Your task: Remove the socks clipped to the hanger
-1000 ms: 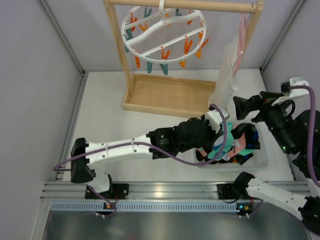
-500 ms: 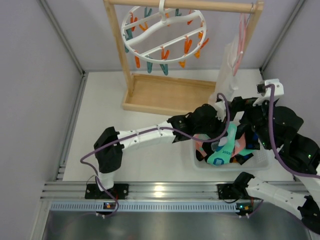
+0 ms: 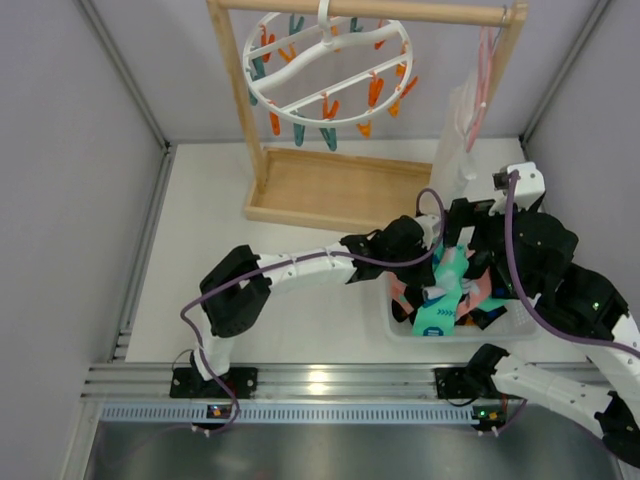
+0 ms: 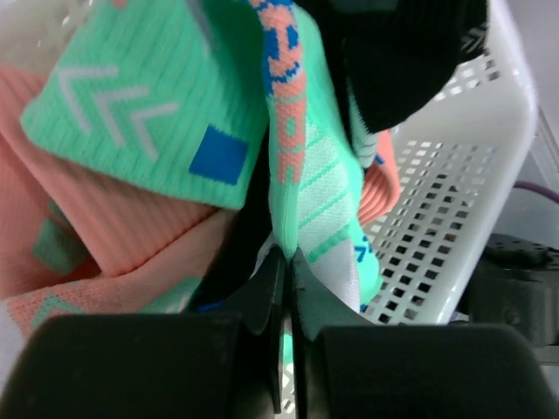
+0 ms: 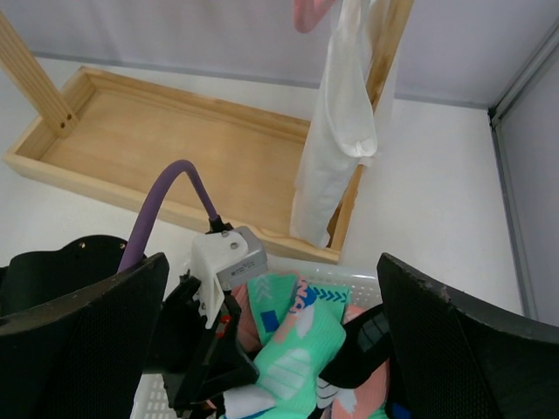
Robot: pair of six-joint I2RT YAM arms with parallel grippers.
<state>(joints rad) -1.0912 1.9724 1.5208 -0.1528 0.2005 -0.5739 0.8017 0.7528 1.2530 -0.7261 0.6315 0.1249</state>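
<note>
Your job looks nearly done: every clothespin you can see on the hanger (image 3: 325,38) is bare, and the socks (image 3: 440,300) lie heaped in the white basket (image 3: 520,322) on the surface to the right, well apart from the ring. What seems left is letting go of the last one. The left gripper (image 4: 286,262) has its jaws clenched on a fold of the teal patterned sock (image 4: 306,175) over the basket. The right gripper (image 5: 272,288) hovers above with its jaws spread wide, gripping nothing. The pinched sock's long axis runs far-to-near, its free end pointing toward the arm bases; toe or cuff, you cannot tell.
</note>
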